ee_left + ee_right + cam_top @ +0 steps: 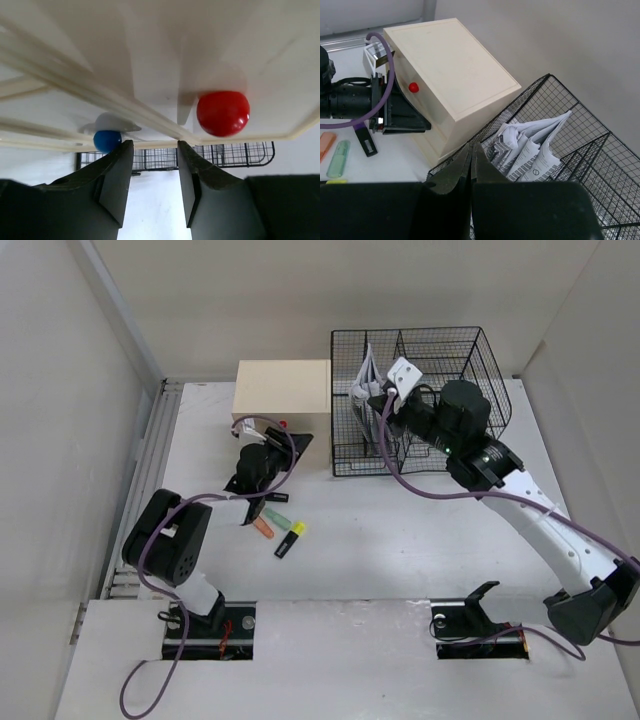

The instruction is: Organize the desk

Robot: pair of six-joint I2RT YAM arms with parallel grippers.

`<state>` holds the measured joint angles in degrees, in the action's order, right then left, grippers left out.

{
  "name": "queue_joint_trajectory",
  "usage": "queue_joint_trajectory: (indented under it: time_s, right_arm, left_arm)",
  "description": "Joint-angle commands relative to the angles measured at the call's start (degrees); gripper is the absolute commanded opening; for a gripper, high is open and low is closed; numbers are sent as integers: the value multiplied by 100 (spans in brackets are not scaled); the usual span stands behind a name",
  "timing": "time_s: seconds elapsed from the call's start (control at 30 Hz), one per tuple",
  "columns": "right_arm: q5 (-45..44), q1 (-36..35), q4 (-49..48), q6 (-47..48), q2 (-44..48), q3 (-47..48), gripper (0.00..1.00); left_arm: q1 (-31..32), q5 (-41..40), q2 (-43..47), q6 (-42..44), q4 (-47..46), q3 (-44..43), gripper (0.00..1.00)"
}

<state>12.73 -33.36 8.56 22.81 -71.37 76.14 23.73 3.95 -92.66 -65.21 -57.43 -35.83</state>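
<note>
The desk (400, 540) is a wide white tabletop. My left gripper (288, 447) sits at the front face of the cream drawer box (282, 390). In the left wrist view its jaws (155, 150) stand open with nothing between them, just under a blue knob (107, 141) and left of a red knob (222, 113). My right gripper (385, 397) hovers over the left compartment of the black wire rack (470, 350). Its fingers (472, 152) are shut on nothing, above folded papers (535, 145).
An orange highlighter (263, 527), a green one (278, 519) and a black-and-yellow one (290, 540) lie on the desk near the left arm. Grey slotted rails (150, 460) run along the left edge. Walls enclose the desk on three sides.
</note>
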Motion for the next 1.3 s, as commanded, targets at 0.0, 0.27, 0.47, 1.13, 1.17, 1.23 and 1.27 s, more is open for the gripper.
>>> queue_joint_trajectory:
  time_s: [0.0,0.27,0.47,1.13,1.17,1.23,1.27]
  right_arm:
    - [142,75,-161,-127,141,-37,2]
    - [247,76,-161,-180,80,-38,2]
    - [247,76,-161,-180,80,-38,2]
    - [300,128,-161,-127,-140,-90,2]
    - [300,128,-161,-127,-140,-90,2]
    - [300,128,-161,-127,-140,-90,2]
    - [300,128,-161,-127,-140,-90,2]
  left_arm:
    - [70,-472,554,175,557,111,38]
    - [71,-667,1084,123,820,622,36]
    - [18,-474,514,175,768,227,36]
    - [-228,-368,459,395,593,138,36]
    - [-228,-281,512,395,427,199,36]
    - [-228,-280,565,395,346,252,35]
    - [-228,-219,565,395,346,252,35]
